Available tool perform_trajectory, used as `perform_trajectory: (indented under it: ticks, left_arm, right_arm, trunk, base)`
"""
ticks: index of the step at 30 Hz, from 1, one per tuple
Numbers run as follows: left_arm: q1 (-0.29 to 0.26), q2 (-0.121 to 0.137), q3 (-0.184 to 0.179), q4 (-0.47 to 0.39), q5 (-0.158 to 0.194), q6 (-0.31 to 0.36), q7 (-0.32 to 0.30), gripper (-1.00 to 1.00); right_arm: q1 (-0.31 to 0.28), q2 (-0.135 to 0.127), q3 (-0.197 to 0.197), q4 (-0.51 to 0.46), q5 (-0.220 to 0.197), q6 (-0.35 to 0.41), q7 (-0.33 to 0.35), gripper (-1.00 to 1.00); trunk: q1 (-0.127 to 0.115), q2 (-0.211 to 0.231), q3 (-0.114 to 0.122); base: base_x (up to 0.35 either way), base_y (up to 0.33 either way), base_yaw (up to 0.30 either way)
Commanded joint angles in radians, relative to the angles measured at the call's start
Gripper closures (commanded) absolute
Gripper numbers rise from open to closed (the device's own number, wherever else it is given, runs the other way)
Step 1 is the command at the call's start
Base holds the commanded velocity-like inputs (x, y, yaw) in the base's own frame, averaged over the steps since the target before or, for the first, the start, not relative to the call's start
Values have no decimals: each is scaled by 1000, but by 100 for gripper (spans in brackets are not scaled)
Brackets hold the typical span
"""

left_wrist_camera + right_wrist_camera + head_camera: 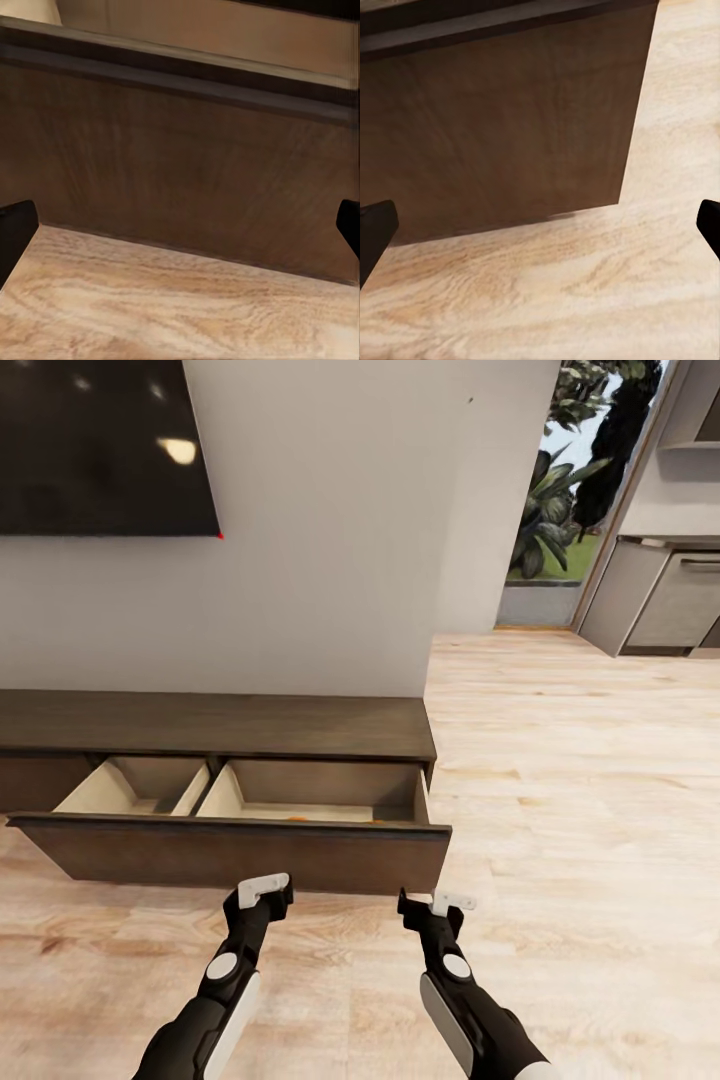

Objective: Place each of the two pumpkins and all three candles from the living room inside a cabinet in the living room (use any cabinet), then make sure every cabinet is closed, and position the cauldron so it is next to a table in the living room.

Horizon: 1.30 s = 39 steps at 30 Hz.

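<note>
A dark television (100, 445) hangs on the white wall (330, 560) above pale wood floor (580, 780).

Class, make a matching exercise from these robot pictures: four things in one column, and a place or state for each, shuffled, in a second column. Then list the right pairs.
Things
1. cabinet drawer
2. TV
3. left gripper
4. plants

Places or states
A. mounted on the wall above the cabinet
B. outside, seen through the doorway
C. pulled out, pale inside showing
D. open, low over the floor in front of the drawer front

Pairs: 1-C, 2-A, 3-D, 4-B
</note>
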State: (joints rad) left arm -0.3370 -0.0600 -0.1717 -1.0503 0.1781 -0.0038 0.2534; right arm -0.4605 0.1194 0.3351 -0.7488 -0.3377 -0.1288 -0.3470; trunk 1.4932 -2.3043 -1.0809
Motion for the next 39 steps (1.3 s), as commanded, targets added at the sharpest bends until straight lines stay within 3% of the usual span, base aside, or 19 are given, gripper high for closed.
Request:
perform_trajectory:
  ticks: [1, 11, 13, 17, 21, 35, 39]
  left_arm:
    - [0, 1, -4, 0, 9, -4, 5, -100]
    - [1, 8, -5, 3, 5, -7, 1, -100]
    - [1, 9, -6, 9, -7, -6, 0, -100]
    - [1, 8, -5, 24, -75, -9, -2, -100]
    - [1, 5, -5, 29, -91, -13, -3, -100]
    - [1, 5, -4, 35, -92, -21, -4, -100]
    - [1, 6, -3, 35, -90, -21, -4, -100]
  right_arm:
    - [-1, -1, 5, 0, -11, -7, -5, -100]
    - [-1, -1, 4, 1, -12, -8, 64, -100]
    - [-1, -1, 4, 4, -12, -8, 66, -100]
    - [-1, -1, 3, 7, -12, -6, 67, -100]
    - [-1, -2, 3, 9, -11, -7, 68, -100]
    - [-1, 2, 4, 10, -10, -9, 68, -100]
    - [-1, 2, 4, 10, -10, -9, 68, -100]
  trunk:
    - [0, 0, -1]
    - [0, 0, -1]
    - [0, 0, -1]
    - [0, 0, -1]
    - [0, 0, -1]
    - [0, 0, -1]
    - [15, -28, -13]
  base:
    - [0, 0, 0]
    - [0, 0, 0]
    - [0, 0, 0]
    - [129, 0, 0]
    - [144, 0, 0]
    - [44, 31, 0]
    - [0, 0, 0]
